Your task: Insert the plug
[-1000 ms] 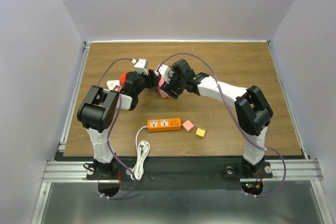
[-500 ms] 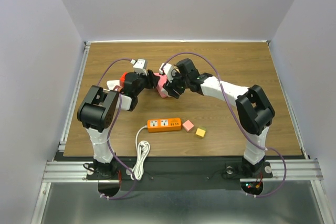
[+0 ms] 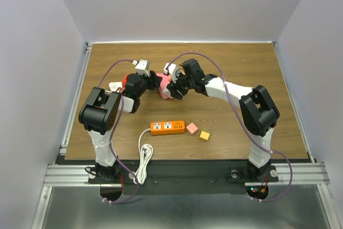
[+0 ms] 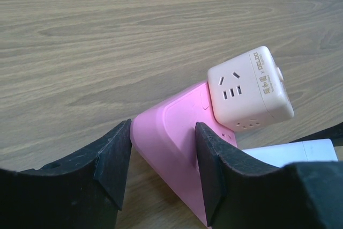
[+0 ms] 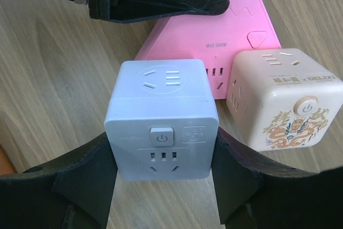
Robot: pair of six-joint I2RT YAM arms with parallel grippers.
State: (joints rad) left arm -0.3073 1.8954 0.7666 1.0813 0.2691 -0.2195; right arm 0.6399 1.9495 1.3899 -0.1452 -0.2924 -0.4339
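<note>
My left gripper is shut on the narrow end of a pink power strip, held tilted above the table. A cream cube adapter is plugged into the strip's face. My right gripper is shut on a pale grey cube plug with a power button, its far side up against the pink strip beside the cream cube. Its prongs are hidden. In the top view the two grippers meet at the strip.
An orange power strip lies near the front with its white cord coiled over the table's edge. A pink block and a yellow block sit right of it. A red object lies by the left arm.
My right gripper has shifted a little left and farther back, carrying the grey cube closer against the pink strip. The left gripper has stayed almost in place.
</note>
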